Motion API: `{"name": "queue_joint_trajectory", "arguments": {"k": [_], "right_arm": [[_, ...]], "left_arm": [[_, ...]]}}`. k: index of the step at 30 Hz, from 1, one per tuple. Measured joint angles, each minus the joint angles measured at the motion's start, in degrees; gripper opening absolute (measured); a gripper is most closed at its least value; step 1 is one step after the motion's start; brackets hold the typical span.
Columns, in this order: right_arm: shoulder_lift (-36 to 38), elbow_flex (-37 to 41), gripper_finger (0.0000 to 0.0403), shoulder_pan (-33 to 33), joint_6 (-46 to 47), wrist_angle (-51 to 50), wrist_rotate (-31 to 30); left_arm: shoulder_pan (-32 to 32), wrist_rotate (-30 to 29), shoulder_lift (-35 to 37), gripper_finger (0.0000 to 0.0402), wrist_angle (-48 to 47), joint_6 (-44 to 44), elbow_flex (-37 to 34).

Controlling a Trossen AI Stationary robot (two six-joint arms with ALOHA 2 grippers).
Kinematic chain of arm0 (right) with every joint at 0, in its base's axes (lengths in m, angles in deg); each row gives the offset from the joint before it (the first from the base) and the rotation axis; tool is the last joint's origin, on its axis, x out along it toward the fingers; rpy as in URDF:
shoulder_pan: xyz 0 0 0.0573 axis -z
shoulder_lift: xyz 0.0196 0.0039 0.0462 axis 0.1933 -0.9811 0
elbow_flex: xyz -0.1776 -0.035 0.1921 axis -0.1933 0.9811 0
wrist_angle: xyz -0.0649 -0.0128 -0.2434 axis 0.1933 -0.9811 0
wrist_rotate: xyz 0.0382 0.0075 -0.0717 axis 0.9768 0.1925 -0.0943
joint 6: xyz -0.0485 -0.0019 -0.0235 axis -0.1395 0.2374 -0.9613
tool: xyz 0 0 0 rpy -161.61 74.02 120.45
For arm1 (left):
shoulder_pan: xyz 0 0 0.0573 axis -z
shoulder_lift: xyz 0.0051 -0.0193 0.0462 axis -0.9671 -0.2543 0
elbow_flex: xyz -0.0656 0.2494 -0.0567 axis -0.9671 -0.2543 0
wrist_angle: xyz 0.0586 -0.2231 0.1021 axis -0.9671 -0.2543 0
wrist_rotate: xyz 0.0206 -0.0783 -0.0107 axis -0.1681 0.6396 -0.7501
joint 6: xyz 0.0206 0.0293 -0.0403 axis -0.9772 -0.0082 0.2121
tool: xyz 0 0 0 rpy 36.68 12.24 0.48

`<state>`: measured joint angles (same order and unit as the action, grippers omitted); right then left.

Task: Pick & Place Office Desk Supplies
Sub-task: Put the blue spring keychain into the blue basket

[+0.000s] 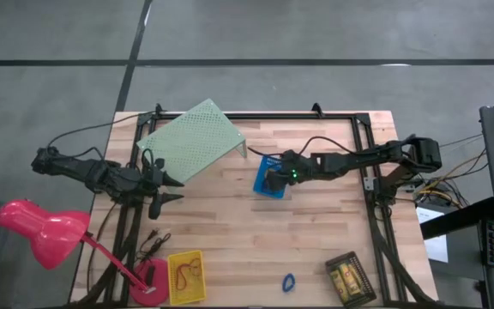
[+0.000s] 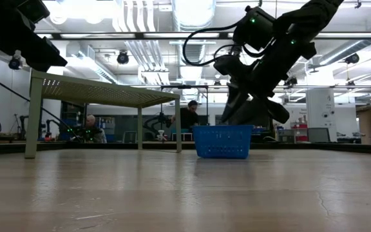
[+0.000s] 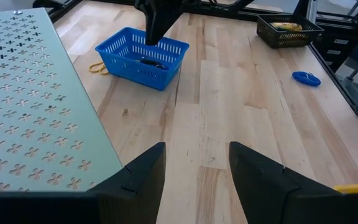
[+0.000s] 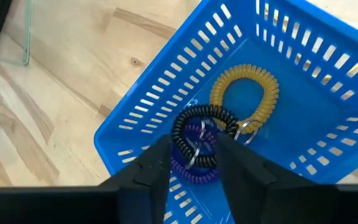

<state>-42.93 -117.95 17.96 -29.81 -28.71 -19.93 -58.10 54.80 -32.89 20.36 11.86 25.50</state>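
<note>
Right hand (image 4: 194, 163) hovers spread over the blue bin (image 4: 142, 118), just above black ring (image 4: 199, 124); left hand (image 3: 196, 168) spread.

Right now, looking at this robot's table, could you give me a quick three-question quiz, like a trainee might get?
1. True or false: the right gripper is above the blue bin.
2. Which colour of coiled ring lies alone on the bare table, outside every bin? A) yellow B) blue C) purple
3. Fill in: the left gripper waits beside the pale green ____.

Key:
1. True. It hangs over the bin, where a black ring, a purple ring and a yellow ring lie.
2. B. The blue ring lies near the table's front edge.
3. Riser.
</note>
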Motion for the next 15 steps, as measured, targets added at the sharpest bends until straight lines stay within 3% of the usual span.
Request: {"name": "queue_joint_trajectory", "arguments": {"k": [7,15], "right_arm": [[0.2,0.0,0.0147,0.0,-0.5,-0.1,0.6],[7.1,0.0,0.0127,-0.4,-6.6,-0.2,0.8]], "left_arm": [[0.0,0.0,0.0,0.0183,0.0,0.0,0.0],[0.0,0.0,0.0,0.0183,0.0,0.0,0.0]]}}
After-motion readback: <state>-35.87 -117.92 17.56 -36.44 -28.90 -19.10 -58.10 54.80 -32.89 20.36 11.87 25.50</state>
